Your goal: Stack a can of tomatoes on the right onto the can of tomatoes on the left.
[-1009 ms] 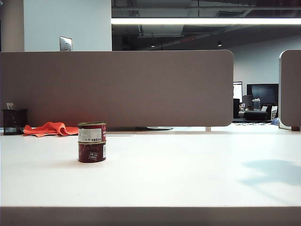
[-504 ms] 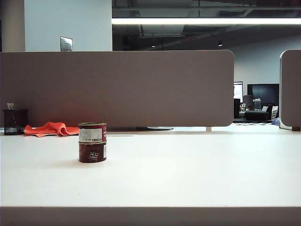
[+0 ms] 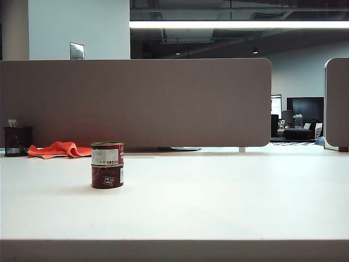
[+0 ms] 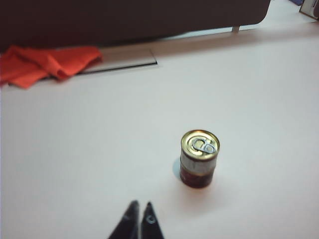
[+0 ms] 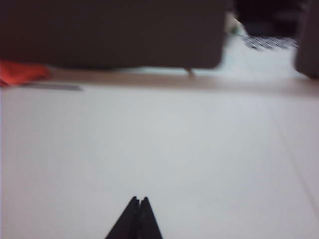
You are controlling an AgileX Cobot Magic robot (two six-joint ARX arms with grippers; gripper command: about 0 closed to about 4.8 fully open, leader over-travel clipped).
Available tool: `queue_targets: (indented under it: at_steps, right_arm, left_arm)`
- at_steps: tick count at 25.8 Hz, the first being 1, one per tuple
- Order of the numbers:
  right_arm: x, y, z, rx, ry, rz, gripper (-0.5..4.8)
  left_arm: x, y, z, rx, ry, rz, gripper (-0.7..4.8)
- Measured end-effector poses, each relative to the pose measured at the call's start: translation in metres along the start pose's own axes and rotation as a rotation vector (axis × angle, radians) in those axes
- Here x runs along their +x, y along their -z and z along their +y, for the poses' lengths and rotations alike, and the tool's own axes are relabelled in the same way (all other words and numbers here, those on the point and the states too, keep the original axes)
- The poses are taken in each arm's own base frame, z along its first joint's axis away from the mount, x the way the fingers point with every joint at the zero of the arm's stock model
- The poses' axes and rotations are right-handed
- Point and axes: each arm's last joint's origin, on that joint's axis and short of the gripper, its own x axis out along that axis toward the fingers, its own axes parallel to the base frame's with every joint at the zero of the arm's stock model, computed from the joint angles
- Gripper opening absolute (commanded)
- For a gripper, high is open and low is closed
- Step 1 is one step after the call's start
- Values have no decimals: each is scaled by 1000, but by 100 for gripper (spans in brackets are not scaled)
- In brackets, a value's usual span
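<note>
White table (image 3: pixel 218 202) is seen running back to a grey-brown partition panel (image 3: pixel 136 101); dim open office with a ceiling light strip (image 3: pixel 240 24) is visible behind. An orange cloth (image 3: pixel 57 149) and a dark mesh cup (image 3: pixel 16 141) are set against the panel at far left. The upper tomato can (image 3: pixel 107 153) is stacked squarely on the lower tomato can (image 3: pixel 107 176), left of centre, upright. Neither arm is seen in the exterior view. Left gripper (image 4: pixel 140 208) is held above the table, short of the stack and apart from it, tips slightly apart, nothing held. Right gripper (image 5: pixel 139 200) is held over bare table, view blurred, tips shut on nothing.
</note>
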Motion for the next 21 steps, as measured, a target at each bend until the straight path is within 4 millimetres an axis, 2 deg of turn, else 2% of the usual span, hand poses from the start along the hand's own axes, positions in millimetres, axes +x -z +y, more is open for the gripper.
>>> queue_targets:
  at_steps: [4, 6, 7, 11, 17, 21]
  right_arm:
    - [4, 13, 3, 22, -88, -65, -4]
    - [9, 27, 6, 7, -126, -49, -4]
    - [13, 38, 8, -13, -157, -25, -4]
    - [17, 51, 10, -36, -196, -41, -4]
    - [20, 64, 10, -70, -202, -34, -4]
    - [19, 65, 10, -69, -202, -41, -4]
  left_arm:
    - [8, 12, -2, 22, 35, -87, -6]
    - [16, 26, -4, 29, 74, -106, -6]
    - [21, 40, -5, 31, 95, -99, -6]
    - [28, 62, -6, 32, 104, -80, -6]
    - [33, 80, -7, 0, 105, -98, -6]
    - [32, 82, -7, -15, 106, -115, -6]
